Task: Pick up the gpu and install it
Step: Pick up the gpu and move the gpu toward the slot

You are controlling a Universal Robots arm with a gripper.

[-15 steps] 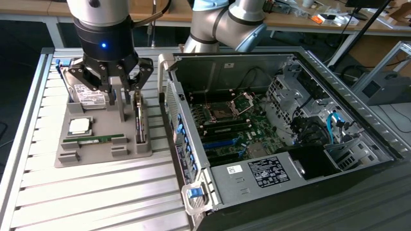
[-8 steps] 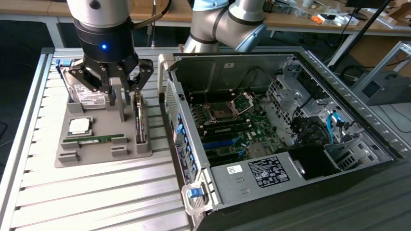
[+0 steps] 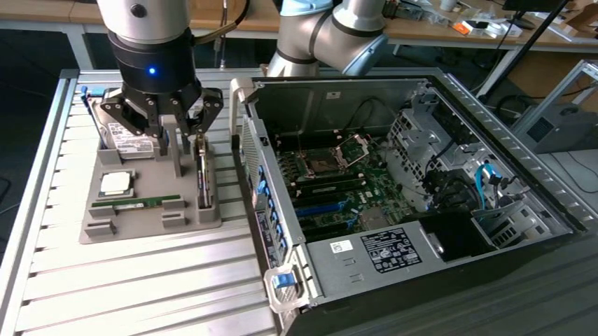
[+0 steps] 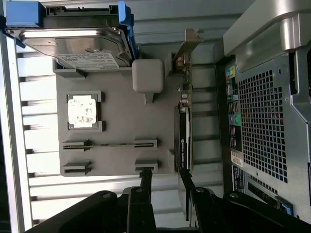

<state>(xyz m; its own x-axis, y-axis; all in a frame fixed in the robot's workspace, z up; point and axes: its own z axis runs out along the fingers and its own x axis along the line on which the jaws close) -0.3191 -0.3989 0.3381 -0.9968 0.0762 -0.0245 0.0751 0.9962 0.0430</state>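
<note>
I see a grey ribbed metal counter (image 3: 140,287) across the lower left of the exterior view. An open black and silver desktop computer case (image 3: 327,105) lies on it, taking up the centre and right, with its motherboard exposed. The silver jointed robot arm (image 3: 327,35) comes in from the top edge.

At the exterior view's left sits a flat grey plastic parts tray (image 3: 131,225). The black end effector (image 3: 183,143) hangs over the tray's far end in the upper left. Its jaws are spread with a clear gap and hold nothing.

A silver hard drive with a white label (image 3: 126,136) sits in the tray's far corner. The gpu (image 3: 204,178), a thin dark card with a silver bracket, stands on edge in a slot along the tray side nearest the case. In the wrist view one fingertip (image 4: 187,182) lines up over the card (image 4: 183,141); I cannot tell whether they touch.

A square silver processor chip (image 3: 117,183) and a narrow green memory stick (image 3: 140,203) lie nearer the tray's front.
</note>
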